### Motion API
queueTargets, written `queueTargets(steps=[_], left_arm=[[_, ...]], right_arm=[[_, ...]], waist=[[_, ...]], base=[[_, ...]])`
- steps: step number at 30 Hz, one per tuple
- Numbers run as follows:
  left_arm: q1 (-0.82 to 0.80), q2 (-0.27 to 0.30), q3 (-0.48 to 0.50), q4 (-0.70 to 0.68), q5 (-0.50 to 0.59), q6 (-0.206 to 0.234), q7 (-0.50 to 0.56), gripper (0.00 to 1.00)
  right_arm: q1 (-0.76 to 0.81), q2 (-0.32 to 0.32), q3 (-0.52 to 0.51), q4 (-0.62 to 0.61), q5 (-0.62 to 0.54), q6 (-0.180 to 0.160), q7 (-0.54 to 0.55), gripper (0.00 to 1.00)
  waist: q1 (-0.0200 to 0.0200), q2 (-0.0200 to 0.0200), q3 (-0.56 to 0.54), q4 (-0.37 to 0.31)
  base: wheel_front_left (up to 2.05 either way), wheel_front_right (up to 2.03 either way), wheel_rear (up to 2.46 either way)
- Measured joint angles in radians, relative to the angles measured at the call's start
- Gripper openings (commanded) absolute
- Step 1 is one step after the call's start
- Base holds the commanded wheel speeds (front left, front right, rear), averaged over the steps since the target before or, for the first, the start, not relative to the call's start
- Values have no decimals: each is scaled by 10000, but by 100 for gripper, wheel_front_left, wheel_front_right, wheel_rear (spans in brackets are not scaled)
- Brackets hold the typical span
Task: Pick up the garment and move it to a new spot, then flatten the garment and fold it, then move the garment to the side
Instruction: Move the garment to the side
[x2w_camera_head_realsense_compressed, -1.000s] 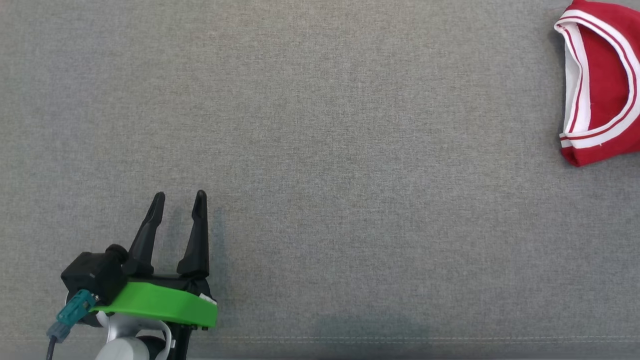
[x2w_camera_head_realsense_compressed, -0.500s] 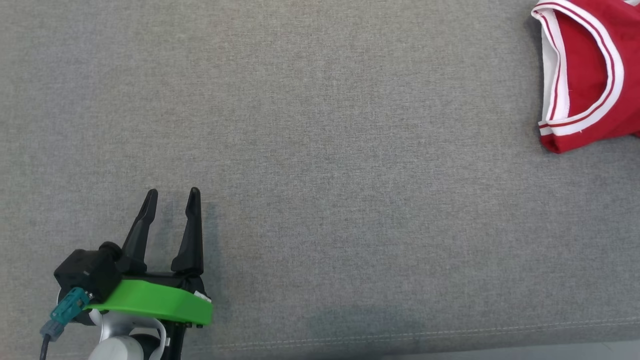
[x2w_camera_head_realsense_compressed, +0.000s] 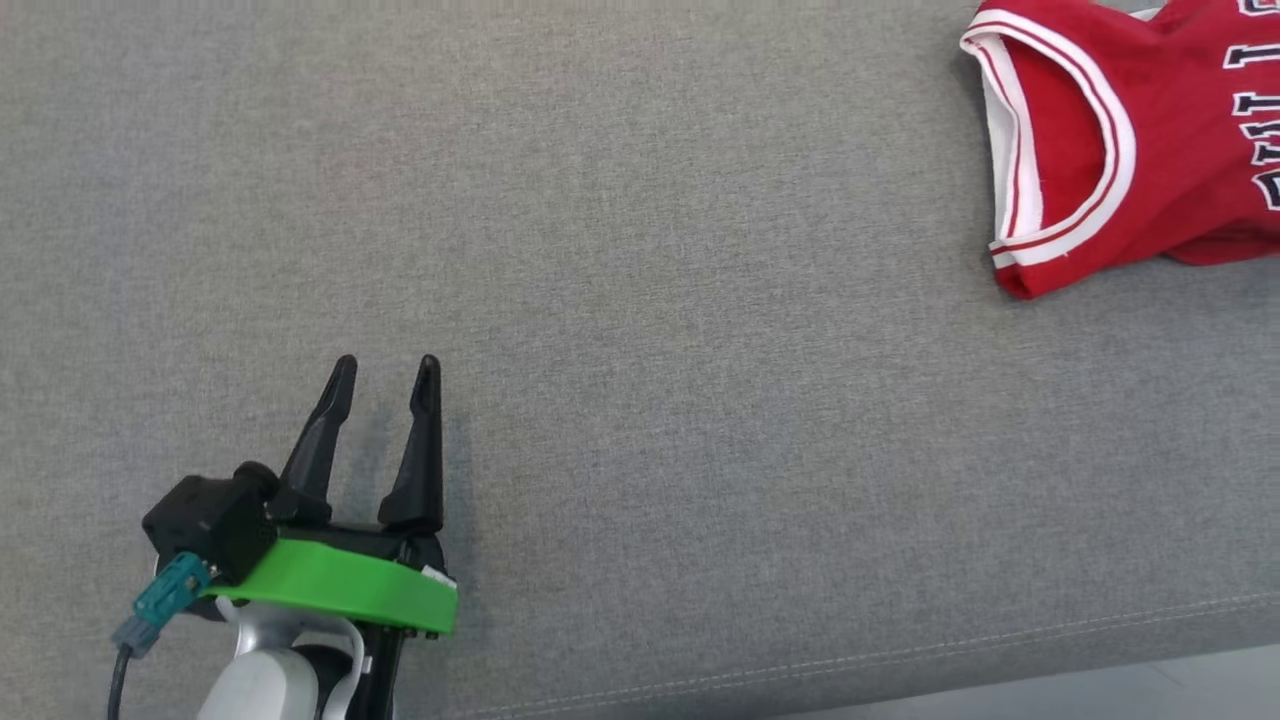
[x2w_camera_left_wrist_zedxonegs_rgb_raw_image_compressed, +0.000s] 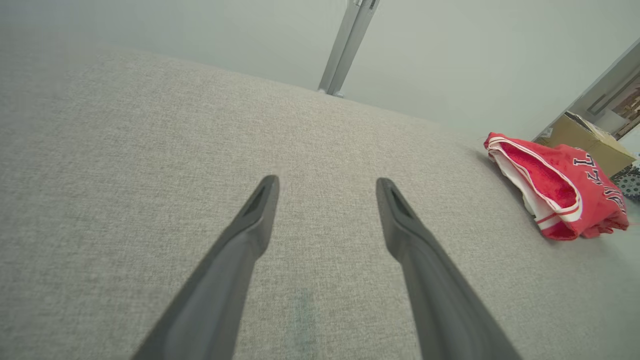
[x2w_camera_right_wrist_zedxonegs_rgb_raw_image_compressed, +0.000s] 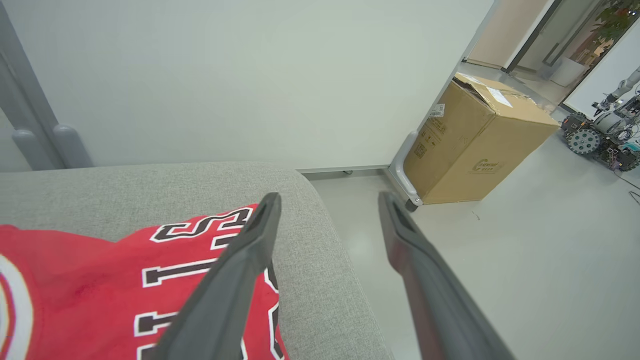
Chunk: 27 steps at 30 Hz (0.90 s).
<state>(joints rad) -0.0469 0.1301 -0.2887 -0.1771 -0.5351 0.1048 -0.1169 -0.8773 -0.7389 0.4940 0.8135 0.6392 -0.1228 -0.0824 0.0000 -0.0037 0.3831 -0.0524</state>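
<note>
The garment is a red jersey with white trim and dark lettering, lying folded at the far right of the grey cushion. It also lies at the right in the left wrist view and under the right wrist camera. My left gripper is low at the lower left, far from the jersey, open with nothing between its fingers. My right gripper hovers open above the jersey's right end and the cushion's edge, holding nothing.
The cushion's front seam runs along the bottom, with pale floor beyond it. A cardboard box stands on the floor to the right of the cushion, by a grey wall. Another wheeled machine stands further off.
The head camera has swung right and down, bringing more of the jersey and the front floor into view. The left gripper stays open as it moves.
</note>
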Motion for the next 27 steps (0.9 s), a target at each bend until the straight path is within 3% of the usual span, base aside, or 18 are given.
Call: queueTargets(steps=[5,14,21,27], left_arm=[[-387,-286,-113,167,-174,-311,-403,100],[-398,-508,368,830,-577,-251,-825,100],[-254,-420,663,1283,38,-81,-968,100],[-5,-316,851,1442,387,-63,-1057,100]], right_arm=[[-24,780,215,-646,-150,387,-976,100],[662,1831,437,-1294,-109,704,-1563,100],[1786,2460,550,-1992,-46,665,-1680,100],[2850,3058,313,-2663,123,395,-1697,100]], waist=[[0,0,-656,-307],[0,0,-1697,-563],[0,0,-2433,-557],[0,1,-2768,-357]], base=[[0,0,0],[0,0,0],[0,0,0],[0,0,0]])
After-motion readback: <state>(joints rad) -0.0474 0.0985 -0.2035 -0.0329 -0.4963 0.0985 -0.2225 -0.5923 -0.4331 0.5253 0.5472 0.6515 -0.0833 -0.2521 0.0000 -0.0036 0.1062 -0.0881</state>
